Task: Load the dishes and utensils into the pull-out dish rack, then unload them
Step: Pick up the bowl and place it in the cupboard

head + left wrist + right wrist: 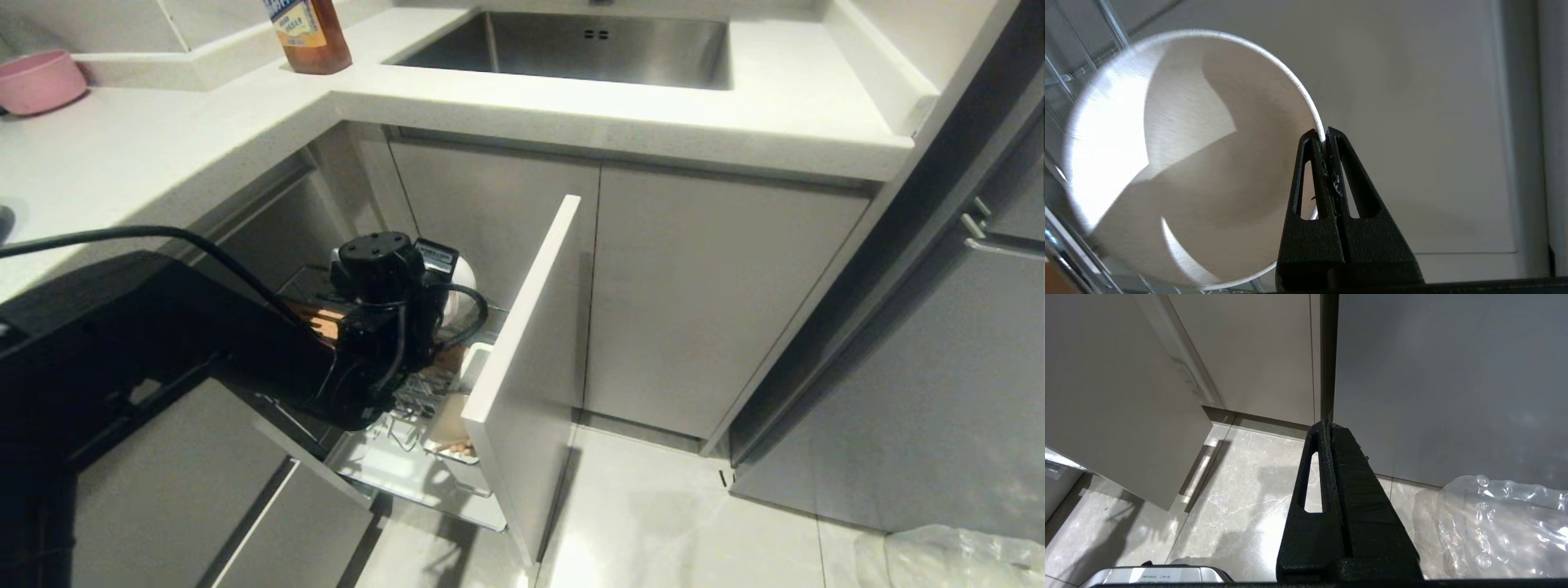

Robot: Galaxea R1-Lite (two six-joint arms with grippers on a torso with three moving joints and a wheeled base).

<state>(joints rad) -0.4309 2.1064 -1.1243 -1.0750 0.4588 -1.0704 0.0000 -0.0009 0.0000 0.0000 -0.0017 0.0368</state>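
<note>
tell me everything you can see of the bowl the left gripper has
The bowl is round, cream-white and smooth, ceramic by its look, with a thin pale rim and nothing inside that shows. It is tipped on edge, its open inside facing the wrist camera. The left gripper is shut on the rim, one finger inside and one outside. Chrome rack wires run beside it; whether they touch it cannot be told.

The left arm [245,351] reaches down into the pull-out dish rack [408,457], whose pale grey drawer front [531,367] stands open below the white counter [571,114]. A white bowl [463,282] peeks out behind the wrist. Above sit a steel sink [588,49], an amber bottle [310,33] and a pink bowl [37,82].
</note>
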